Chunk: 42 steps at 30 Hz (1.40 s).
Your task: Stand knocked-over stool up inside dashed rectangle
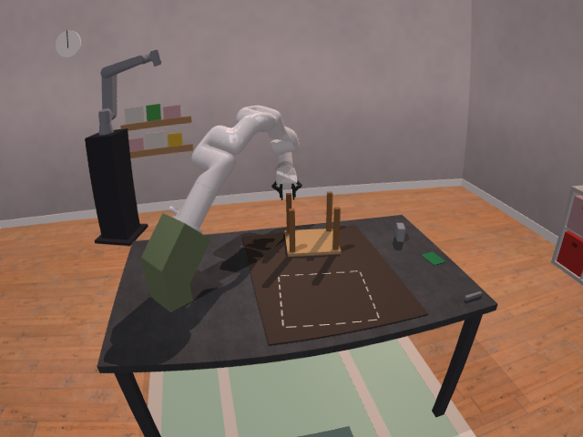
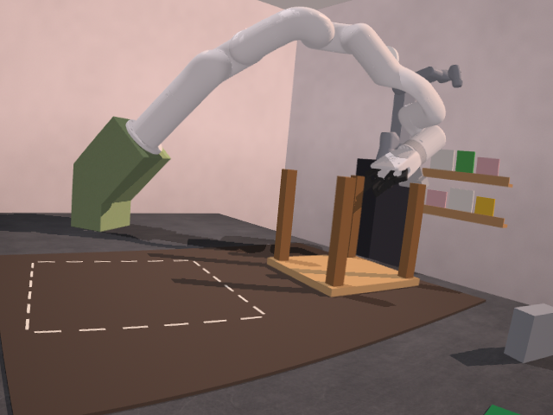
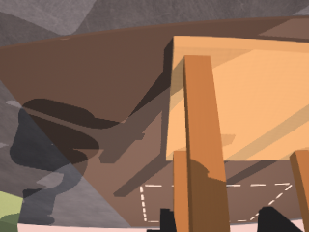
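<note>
The wooden stool (image 1: 311,230) lies upside down, its light seat flat on the brown mat (image 1: 329,300) and its four dark legs pointing up. It stands just behind the dashed rectangle (image 1: 327,299), outside it. It also shows in the exterior view (image 2: 344,241) and the wrist view (image 3: 232,97). My gripper (image 1: 286,190) hovers at the top of the stool's back left leg, tilted. It is half open. In the wrist view the leg (image 3: 203,145) runs up between the fingertips, with a gap on the right side. The rectangle (image 2: 134,292) holds nothing.
A grey block (image 1: 399,234) stands right of the mat, with a green card (image 1: 433,258) and a small grey piece (image 1: 473,296) nearer the table's right edge. My green base (image 1: 174,263) sits at the table's left. A black pedestal (image 1: 113,183) stands on the floor behind.
</note>
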### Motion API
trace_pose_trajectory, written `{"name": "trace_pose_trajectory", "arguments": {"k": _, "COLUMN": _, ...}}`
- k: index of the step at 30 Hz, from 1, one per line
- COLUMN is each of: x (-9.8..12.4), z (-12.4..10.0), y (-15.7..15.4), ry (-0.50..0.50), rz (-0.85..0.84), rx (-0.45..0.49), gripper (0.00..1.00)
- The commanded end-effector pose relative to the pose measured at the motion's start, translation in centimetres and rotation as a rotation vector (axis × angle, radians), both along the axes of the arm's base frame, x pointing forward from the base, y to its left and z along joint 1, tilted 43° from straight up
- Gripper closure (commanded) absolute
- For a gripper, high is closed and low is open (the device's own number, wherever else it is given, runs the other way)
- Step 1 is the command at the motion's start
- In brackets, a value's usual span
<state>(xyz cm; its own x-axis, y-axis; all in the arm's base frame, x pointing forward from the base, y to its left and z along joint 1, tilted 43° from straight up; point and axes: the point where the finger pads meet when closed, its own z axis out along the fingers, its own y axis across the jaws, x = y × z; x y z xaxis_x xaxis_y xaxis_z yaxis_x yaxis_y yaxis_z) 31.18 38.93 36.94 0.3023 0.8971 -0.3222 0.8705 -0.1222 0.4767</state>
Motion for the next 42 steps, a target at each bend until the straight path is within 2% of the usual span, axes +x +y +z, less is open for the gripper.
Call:
{"name": "trace_pose_trajectory", "arguments": {"k": 1, "x": 0.8, "z": -0.8, "y": 1.0, "ry": -0.004, "rz": 0.001, "rx": 0.008, "gripper": 0.45}}
{"name": "trace_pose_trajectory", "arguments": {"k": 6, "x": 2.5, "z": -3.3, "y": 2.8, "ry": -0.004, "rz": 0.001, "rx": 0.008, "gripper": 0.45}}
{"name": "trace_pose_trajectory", "arguments": {"k": 10, "x": 3.2, "z": -4.4, "y": 3.6, "ry": -0.004, "rz": 0.001, "rx": 0.008, "gripper": 0.45}}
{"name": "trace_pose_trajectory", "arguments": {"k": 27, "x": 3.6, "z": -5.1, "y": 3.6, "ry": -0.004, "rz": 0.001, "rx": 0.008, "gripper": 0.45}}
{"name": "trace_pose_trajectory", "arguments": {"k": 42, "x": 4.6, "z": -7.2, "y": 2.5, "ry": -0.004, "rz": 0.001, "rx": 0.008, "gripper": 0.45}}
